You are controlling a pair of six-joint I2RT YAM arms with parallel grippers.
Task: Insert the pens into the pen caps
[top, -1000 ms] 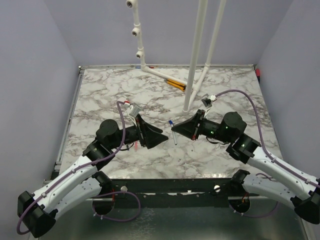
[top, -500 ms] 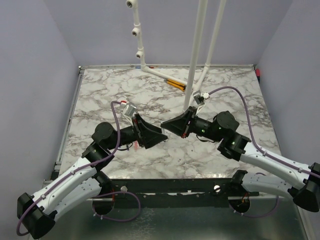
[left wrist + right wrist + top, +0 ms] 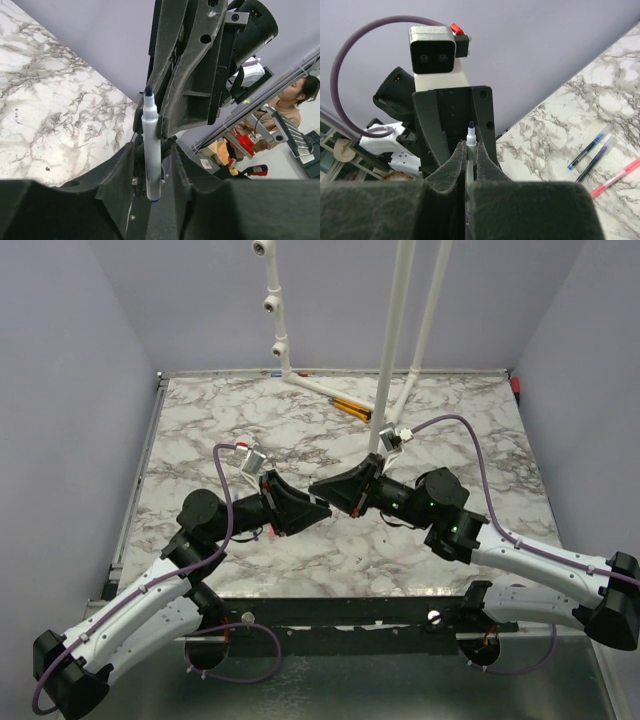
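Observation:
My right gripper is shut on a white-barrelled pen just below its dark blue tip, which points up. Seen from the left wrist, this pen stands upright and its blue lower end hangs between the fingers of my left gripper. Those jaws are open, with a gap showing on the right side of the barrel. From above, the two grippers meet tip to tip over the table's middle, right and left. Three pens lie on the marble: blue, dark and pink-red. The pen caps are out of view.
A white pipe frame rises from the back of the marble table, with thicker orange-and-black sticks lying at its foot. Purple walls close in the left, right and back sides.
The right arm has carried the pen leftward, up to the left gripper. The left arm has drawn back slightly, and its jaws have narrowed around the pen's lower end.

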